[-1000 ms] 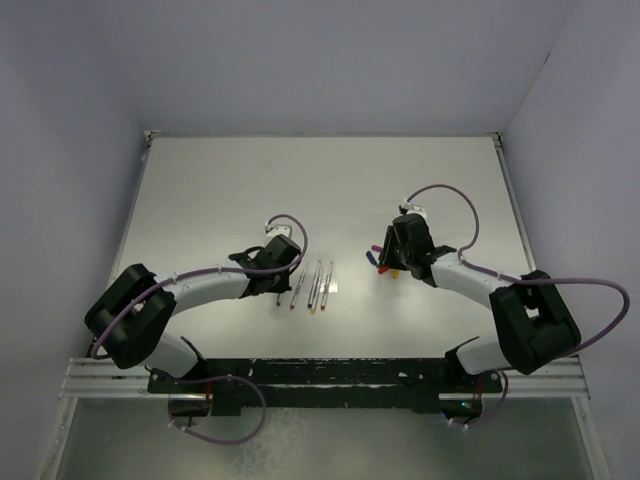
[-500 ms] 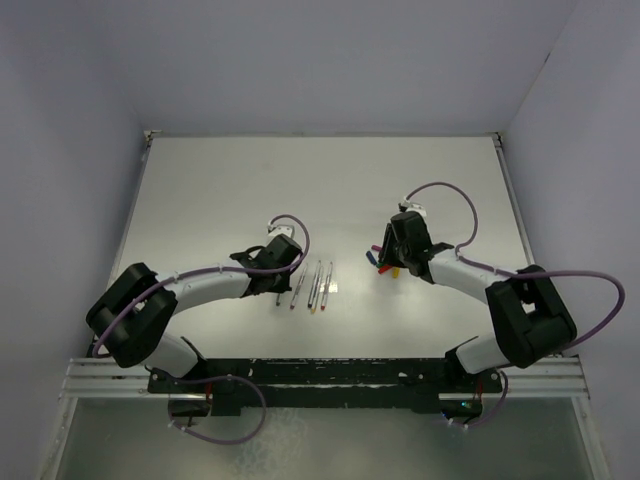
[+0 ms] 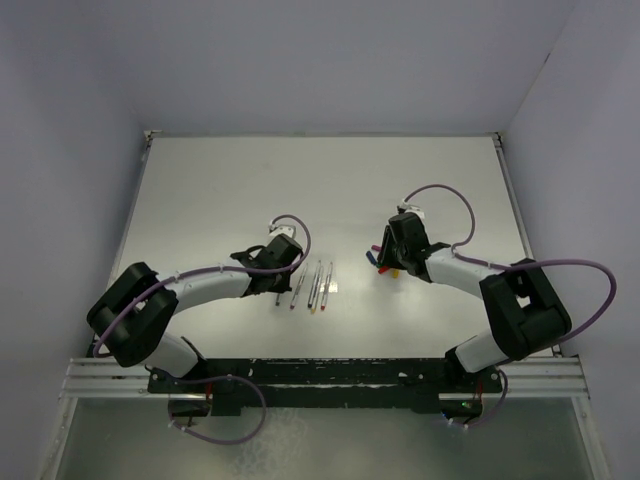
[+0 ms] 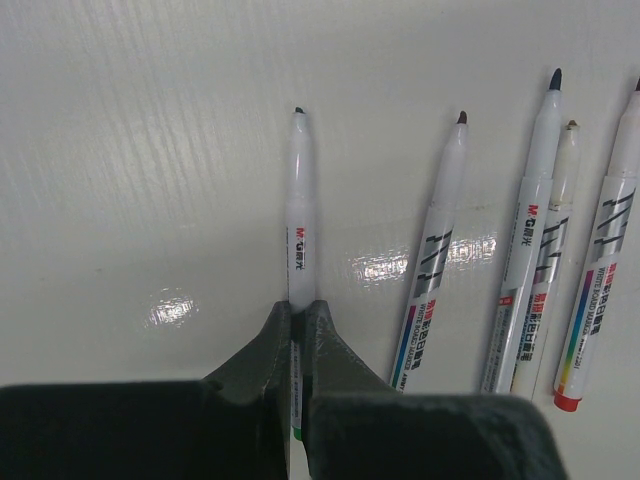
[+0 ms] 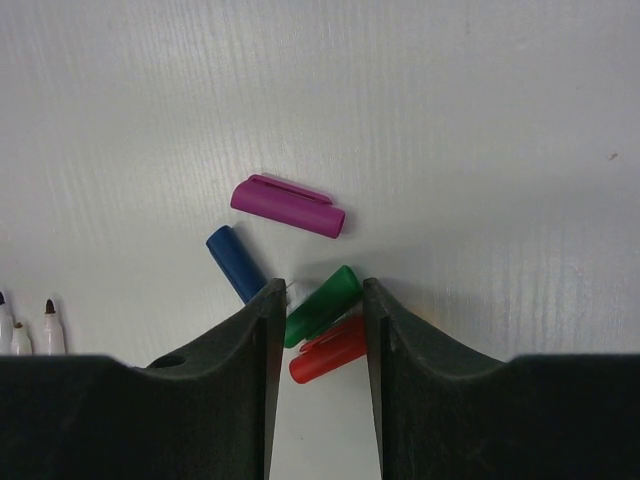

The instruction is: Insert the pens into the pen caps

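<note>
— Our left gripper (image 4: 296, 318)?
— We see it pinching the green-tipped pen (image 4: 300, 200), which lies on the table (image 4: 140, 150), left of the other pens (image 4: 531, 250).
— Our right gripper (image 5: 318, 292)?
— Spread around the green cap (image 5: 326, 300).

The left tool (image 4: 297, 308) hides the green pen's (image 4: 300, 220) rear; the right tool (image 5: 318, 292) covers the blue cap's (image 5: 234, 260) end.

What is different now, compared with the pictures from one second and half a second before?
The right arm's elbow swung left, and the right gripper crept slightly left over the caps, open. The left gripper barely shifted, shut on the green-tipped pen. Nothing was visibly gripped or released. The four loose pens lie as before.
</note>
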